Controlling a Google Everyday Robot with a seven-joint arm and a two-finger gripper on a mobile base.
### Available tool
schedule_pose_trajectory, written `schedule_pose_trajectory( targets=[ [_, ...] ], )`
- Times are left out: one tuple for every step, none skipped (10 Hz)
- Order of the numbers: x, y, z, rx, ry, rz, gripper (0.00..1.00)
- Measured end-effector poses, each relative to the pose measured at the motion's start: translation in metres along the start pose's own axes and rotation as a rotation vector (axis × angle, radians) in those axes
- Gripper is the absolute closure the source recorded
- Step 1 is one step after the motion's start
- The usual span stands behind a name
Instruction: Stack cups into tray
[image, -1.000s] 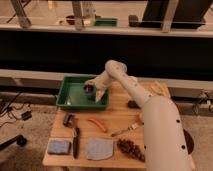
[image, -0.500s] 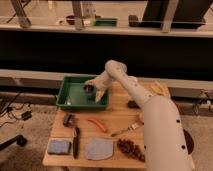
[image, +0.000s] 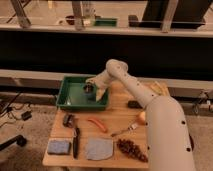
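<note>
Nothing's really changed in the last second: the hand (image: 91, 89) still hangs inside the tray (image: 67, 101) at the desk's (image: 120, 112) 11 o'clock, open around a cup (image: 88, 89), so placing looks done.

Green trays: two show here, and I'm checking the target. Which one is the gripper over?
The large green tray on the table's left rear; the gripper is over it, open around a dark cup. The smaller one sits far behind.
</note>
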Motion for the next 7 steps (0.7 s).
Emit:
schedule_pose_trajectory(
  targets=[
    [-0.002, -0.004, -0.004, 0.009, 0.007, -0.003, 0.20],
    [-0.003, -0.007, -0.009, 0.021, 0.012, -0.004, 0.20],
    [-0.003, -0.008, -0.015, 0.031, 0.015, -0.004, 0.20],
    [-0.004, -0.011, -0.022, 0.051, 0.016, -0.003, 0.20],
    [-0.002, -0.011, -0.033, 0.074, 0.017, 0.003, 0.20],
    [0.000, -0.010, -0.035, 0.077, 0.019, 0.006, 0.20],
    [-0.001, -0.011, -0.034, 0.076, 0.017, 0.004, 0.20]
  ],
)
